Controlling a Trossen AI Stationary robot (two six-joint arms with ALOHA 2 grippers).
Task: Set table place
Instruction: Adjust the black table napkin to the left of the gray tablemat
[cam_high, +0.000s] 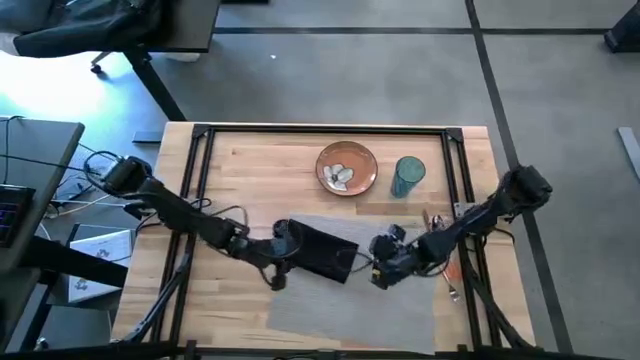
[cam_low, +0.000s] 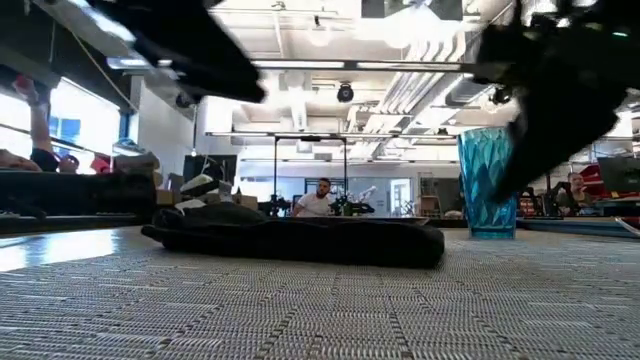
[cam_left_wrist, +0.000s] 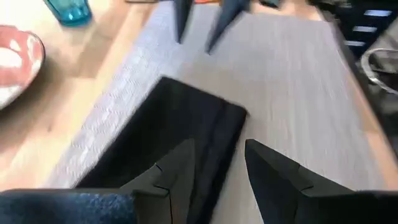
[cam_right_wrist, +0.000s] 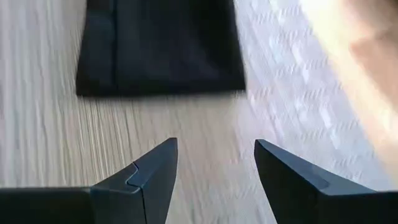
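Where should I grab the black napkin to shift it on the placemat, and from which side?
Pinch the black napkin at its folded short end facing the right gripper, coming in low along the placemat. It lies flat, but the low view shows layered thickness there. The left gripper, open at the other end, could do likewise.

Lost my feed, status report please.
Left gripper open over napkin. Right gripper open above placemat. Plate, cup off the mat.

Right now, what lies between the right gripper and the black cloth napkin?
Only bare grey woven placemat separates the open right gripper from the black cloth napkin, as the right wrist view shows.
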